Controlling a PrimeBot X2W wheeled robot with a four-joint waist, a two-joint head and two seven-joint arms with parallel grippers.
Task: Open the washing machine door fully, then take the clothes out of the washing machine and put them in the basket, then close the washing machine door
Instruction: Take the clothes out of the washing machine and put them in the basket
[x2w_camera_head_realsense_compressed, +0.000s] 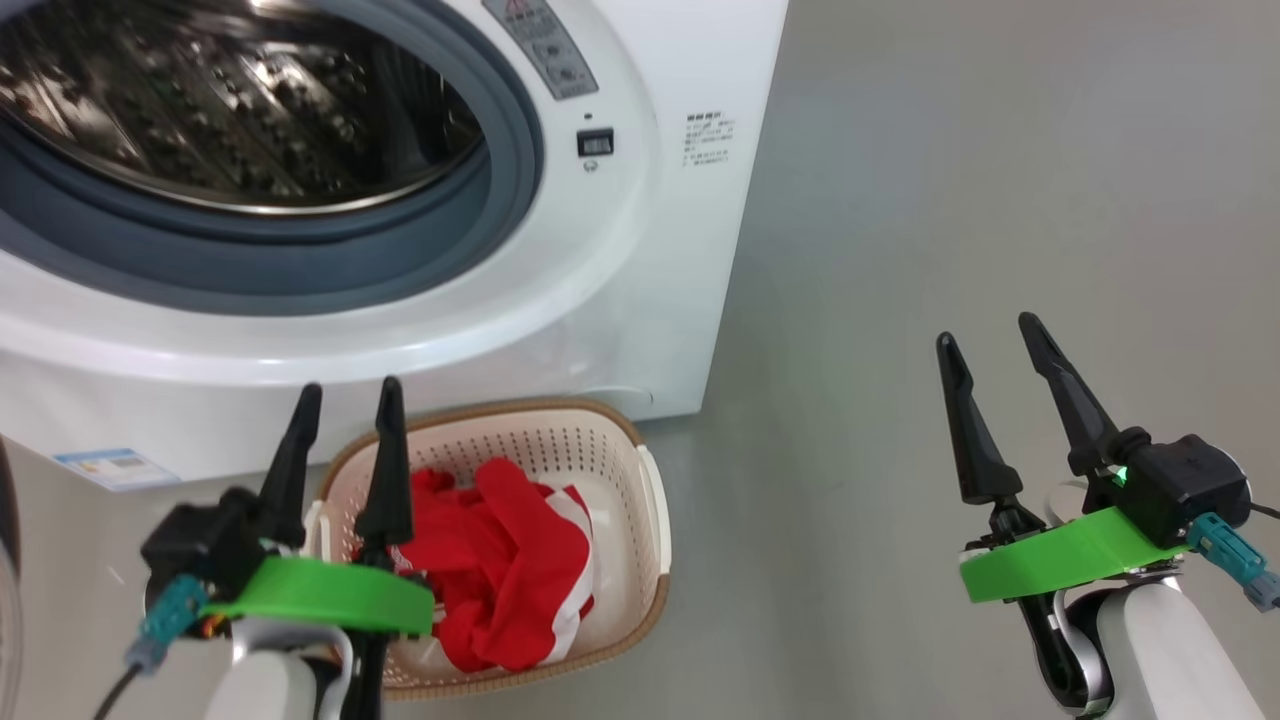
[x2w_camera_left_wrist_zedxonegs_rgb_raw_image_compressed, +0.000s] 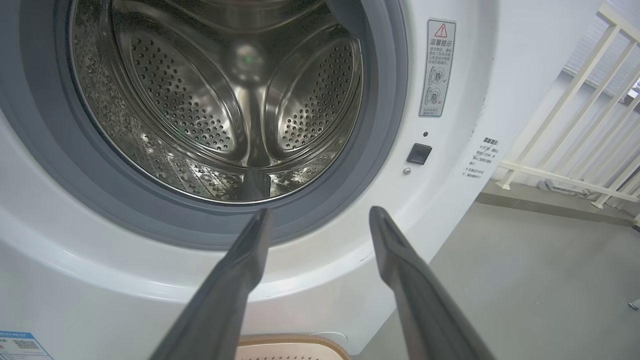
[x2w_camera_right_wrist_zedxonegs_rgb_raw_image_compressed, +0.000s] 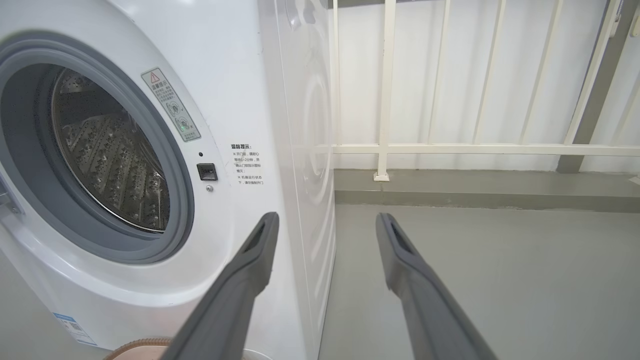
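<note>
Left pincer (x2w_camera_head_realsense_compressed: 350, 392), right pincer (x2w_camera_head_realsense_compressed: 988, 332): both spread wide, empty. Clothes (x2w_camera_head_realsense_compressed: 500, 560): heaped in basket (x2w_camera_head_realsense_compressed: 655, 505) just before washing machine (x2w_camera_head_realsense_compressed: 650, 300); drum (x2w_camera_left_wrist_zedxonegs_rgb_raw_image_compressed: 220, 110) bare. Remaining, likely: washing machine door (x2w_camera_head_realsense_compressed: 6, 520), dark sliver far left. Push its rim steadily until latched.

This looks like a washing corner, maybe in a home or a test room (I cannot tell which), because a big white washing machine (x2w_camera_head_realsense_compressed: 640, 250) stands on a plain grey floor (x2w_camera_head_realsense_compressed: 1000, 200), a basket (x2w_camera_head_realsense_compressed: 560, 445) of red clothes (x2w_camera_head_realsense_compressed: 500, 560) sits in front of it, and white railing bars (x2w_camera_right_wrist_zedxonegs_rgb_raw_image_compressed: 450, 149) run along a white wall (x2w_camera_right_wrist_zedxonegs_rgb_raw_image_compressed: 430, 75).
</note>
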